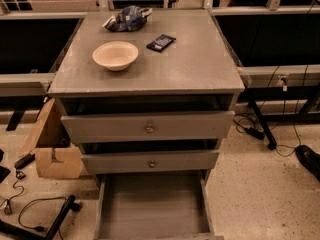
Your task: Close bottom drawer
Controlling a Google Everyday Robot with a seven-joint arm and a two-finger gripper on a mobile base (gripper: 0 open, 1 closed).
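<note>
The grey cabinet (150,79) stands in the middle of the camera view. Its bottom drawer (150,204) is pulled far out toward me, its plain grey inside showing and bare. Its front panel runs off the lower edge of the view. Above it sit the middle drawer front (150,161) and the top drawer front (147,126), each with a brass knob and each slightly out. My gripper is not in view.
On the cabinet top lie a cream bowl (115,55), a dark flat packet (161,42) and a blue crumpled bag (126,18). A cardboard box (52,149) and cables (35,209) lie on the floor at left. Table legs and cords (260,129) stand at right.
</note>
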